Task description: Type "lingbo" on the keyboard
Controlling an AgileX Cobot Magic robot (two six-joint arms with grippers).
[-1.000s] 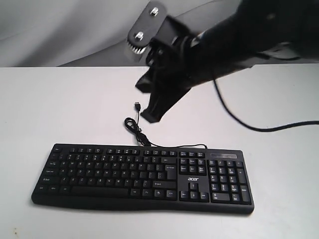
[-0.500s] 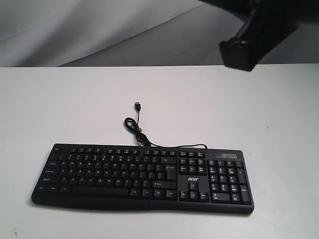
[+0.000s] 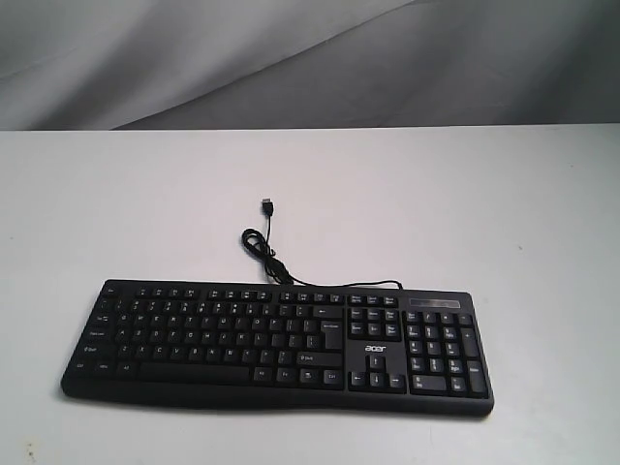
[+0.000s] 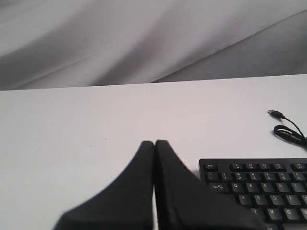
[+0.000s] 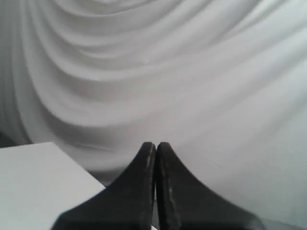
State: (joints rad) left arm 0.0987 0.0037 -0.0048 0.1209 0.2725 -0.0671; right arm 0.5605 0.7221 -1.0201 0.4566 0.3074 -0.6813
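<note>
Black plastic keyboard [image 3: 276, 347], wide and flat, lies on matte white table [image 3: 145, 194].

Light is soft, even and rather bright, washing the white table [image 3: 145, 194] out to a near-blank white. The keyboard [image 3: 276, 344] throws only a thin, faint shadow along its front edge, and its small legends look soft. Close to the lenses, the left gripper [image 4: 154, 143] and right gripper [image 5: 155, 144] blur into black shapes, and the draped cloth [image 5: 192, 72] behind looks hazy.
</note>
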